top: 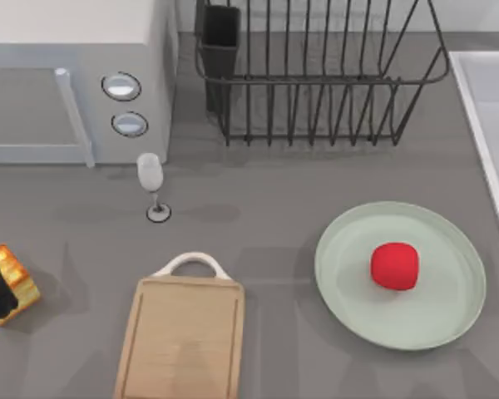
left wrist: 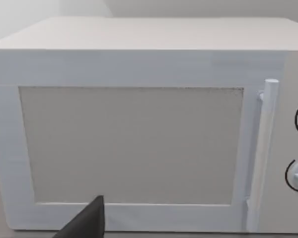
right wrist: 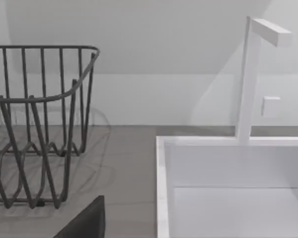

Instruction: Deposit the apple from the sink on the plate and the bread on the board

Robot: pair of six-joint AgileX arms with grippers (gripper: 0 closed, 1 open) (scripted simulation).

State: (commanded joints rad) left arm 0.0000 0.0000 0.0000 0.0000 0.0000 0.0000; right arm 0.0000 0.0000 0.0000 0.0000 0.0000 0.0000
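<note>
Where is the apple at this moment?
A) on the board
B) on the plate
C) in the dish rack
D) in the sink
B: in the top view the apple sits on the plate, about at its centre, well apart from the sink, the board and the rack.

Red apple (top: 394,266), mint-green plate (top: 449,324), golden-orange bread (top: 15,281)

Bright even light, soft faint shadows beside the plate (top: 341,274) and glass (top: 150,176), no glare, all views sharp, no edge distortion
</note>
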